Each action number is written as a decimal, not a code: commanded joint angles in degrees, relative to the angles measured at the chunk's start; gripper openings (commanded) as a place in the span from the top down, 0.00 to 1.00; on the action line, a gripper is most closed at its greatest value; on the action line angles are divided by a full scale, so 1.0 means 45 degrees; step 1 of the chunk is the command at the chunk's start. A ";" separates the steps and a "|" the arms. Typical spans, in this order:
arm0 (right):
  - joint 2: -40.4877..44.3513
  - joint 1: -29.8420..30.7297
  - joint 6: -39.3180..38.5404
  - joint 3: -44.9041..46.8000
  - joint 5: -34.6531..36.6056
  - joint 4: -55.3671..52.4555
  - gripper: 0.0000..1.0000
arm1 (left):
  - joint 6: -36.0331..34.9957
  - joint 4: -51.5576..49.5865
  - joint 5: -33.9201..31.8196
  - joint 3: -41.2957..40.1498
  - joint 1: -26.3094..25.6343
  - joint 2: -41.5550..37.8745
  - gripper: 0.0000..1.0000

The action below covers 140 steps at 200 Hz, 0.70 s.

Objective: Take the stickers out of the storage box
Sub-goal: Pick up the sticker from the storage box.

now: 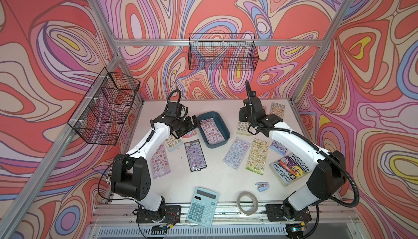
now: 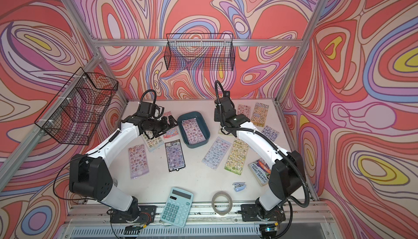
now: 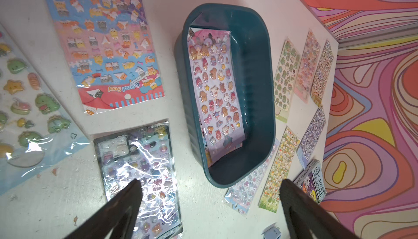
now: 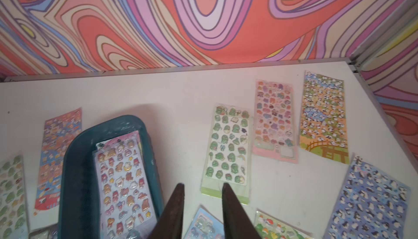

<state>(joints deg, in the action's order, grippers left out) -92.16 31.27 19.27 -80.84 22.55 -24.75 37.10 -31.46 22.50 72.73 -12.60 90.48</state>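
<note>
The storage box (image 1: 217, 145) is a dark teal tray in the middle of the table, seen in both top views (image 2: 195, 145). A pink-purple sheet of stickers (image 3: 217, 95) lies inside it, with edges of more sheets showing beneath. Several other sticker sheets lie around the box, among them a black-bordered one (image 1: 195, 155) and a red-blue one (image 3: 106, 45). My left gripper (image 3: 210, 182) hovers wide open and empty just left of the box. Above the table on the box's right side, my right gripper (image 4: 203, 185) has its fingers apart with nothing between them.
A paperback book (image 1: 291, 167), a small blue stapler (image 1: 262, 185), a tape roll (image 1: 247, 202) and a teal calculator (image 1: 202, 206) lie toward the front. Black wire baskets hang on the back wall (image 1: 222, 52) and the left wall (image 1: 106, 106).
</note>
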 commanded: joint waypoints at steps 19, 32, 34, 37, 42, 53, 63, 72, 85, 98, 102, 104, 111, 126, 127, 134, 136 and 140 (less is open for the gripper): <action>-0.0614 0.0726 0.0093 0.0359 -0.1909 0.1565 0.71 | 0.0116 0.0009 0.0233 -0.0127 -0.0049 0.0566 0.02; -0.0977 0.0781 0.0236 0.0391 -0.2524 0.1635 0.72 | 0.0097 0.0037 0.0185 -0.0127 -0.0118 0.0635 0.02; -0.1046 0.0785 0.0261 0.0372 -0.2606 0.1634 0.72 | 0.0095 0.0028 0.0178 -0.0122 -0.0127 0.0651 0.02; -0.1151 0.0813 0.0268 0.0348 -0.2700 0.1602 0.72 | 0.0095 0.0037 0.0164 -0.0116 -0.0144 0.0672 0.02; -0.1332 0.0842 0.0286 0.0247 -0.2807 0.1485 0.72 | 0.0095 0.0048 0.0156 -0.0108 -0.0156 0.0719 0.02; -0.1761 0.0992 0.0251 -0.0027 -0.2839 0.1134 0.73 | 0.0061 0.0077 0.0175 -0.0070 -0.0215 0.0819 0.04; -0.2278 0.1140 0.0163 -0.0342 -0.2808 0.0813 0.72 | 0.0053 0.0166 0.0166 -0.0049 -0.0284 0.0921 0.06; -0.2668 0.1305 0.0104 -0.0593 -0.2713 0.0550 0.73 | 0.0039 0.0213 0.0219 -0.0040 -0.0317 0.1054 0.08; -0.3101 0.1485 0.0084 -0.0861 -0.2657 0.0231 0.73 | 0.0051 0.0345 0.0326 -0.0029 -0.0363 0.1225 0.11; -0.3409 0.1586 0.0209 -0.0943 -0.2771 0.0203 0.72 | 0.0075 0.0485 0.0460 -0.0049 -0.0411 0.1382 0.14; -0.3500 0.1603 0.0257 -0.0936 -0.2819 0.0244 0.72 | 0.0075 0.0513 0.0495 -0.0049 -0.0419 0.1424 0.15; -0.3518 0.1615 0.0291 -0.0936 -0.2836 0.0261 0.72 | 0.0075 0.0528 0.0504 -0.0049 -0.0427 0.1434 0.15; -0.3636 0.1626 0.0380 -0.0904 -0.2914 0.0381 0.71 | 0.0076 0.0560 0.0526 -0.0049 -0.0444 0.1492 0.16; -0.3870 0.1666 0.0497 -0.0892 -0.2962 0.0569 0.70 | 0.0076 0.0643 0.0544 -0.0124 -0.0554 0.1569 0.18; -0.3892 0.1665 0.0500 -0.0898 -0.2961 0.0574 0.70 | 0.0076 0.0643 0.0545 -0.0126 -0.0576 0.1571 0.18; -0.4045 0.1667 0.0522 -0.0965 -0.2940 0.0590 0.69 | 0.0056 0.0651 0.0526 -0.0144 -0.0654 0.1617 0.19; -0.4094 0.1666 0.0523 -0.0992 -0.2930 0.0582 0.69 | 0.0056 0.0646 0.0527 -0.0146 -0.0681 0.1643 0.19; -0.4194 0.1675 0.0523 -0.1036 -0.2939 0.0563 0.69 | 0.0069 0.0639 0.0527 -0.0146 -0.0721 0.1687 0.20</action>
<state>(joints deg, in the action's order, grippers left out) -109.32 38.79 20.60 -83.57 9.58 -22.31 37.30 -29.41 24.25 72.71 -14.81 96.99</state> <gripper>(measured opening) 0.302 0.818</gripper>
